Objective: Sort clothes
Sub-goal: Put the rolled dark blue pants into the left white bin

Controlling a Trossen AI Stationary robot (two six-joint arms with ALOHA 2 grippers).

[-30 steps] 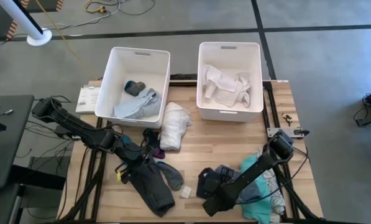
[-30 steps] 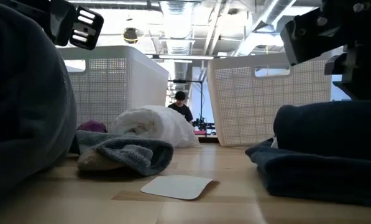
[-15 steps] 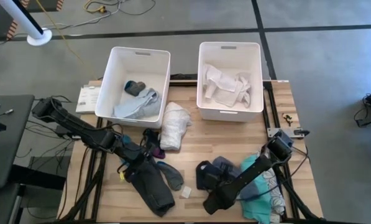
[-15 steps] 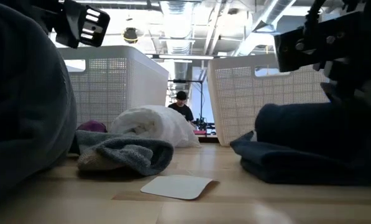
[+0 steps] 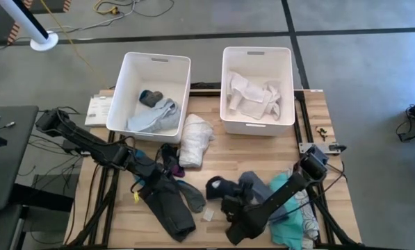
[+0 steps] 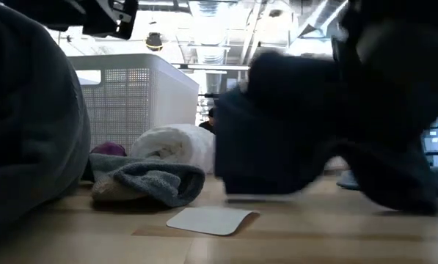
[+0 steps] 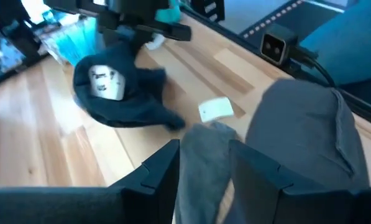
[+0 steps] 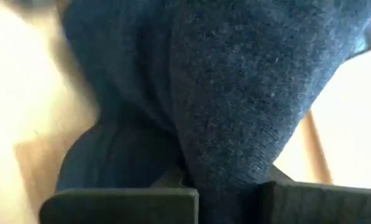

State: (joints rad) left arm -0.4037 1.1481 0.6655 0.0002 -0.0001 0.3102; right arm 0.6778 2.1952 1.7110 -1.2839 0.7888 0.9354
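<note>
I have the right gripper (image 5: 229, 205) clamped on a dark navy knitted garment (image 5: 224, 194), near the front of the wooden table (image 5: 242, 149), right of centre. In the right wrist view the navy knit (image 8: 235, 93) fills the frame and bunches down between the two dark fingers (image 8: 123, 202). The low view shows the same garment (image 6: 307, 132) raised off the tabletop as a dark hanging mass.

My left gripper (image 5: 153, 182) sits over the long dark grey garment (image 5: 169, 212) at the front left of the table. Its jaws stand partly apart with nothing between the fingers (image 7: 157, 177).

A rolled white fabric bundle (image 5: 194, 139) lies just in front of the two white plastic bins. The left bin (image 5: 150, 94) holds a light blue-grey piece (image 5: 151, 118) and a small dark one (image 5: 150, 97). The right bin (image 5: 257, 89) holds white garments (image 5: 252, 96). A teal cloth (image 5: 287, 208) lies under my right arm, and a small white card (image 5: 208, 214) rests on the wood between the grippers.
</note>
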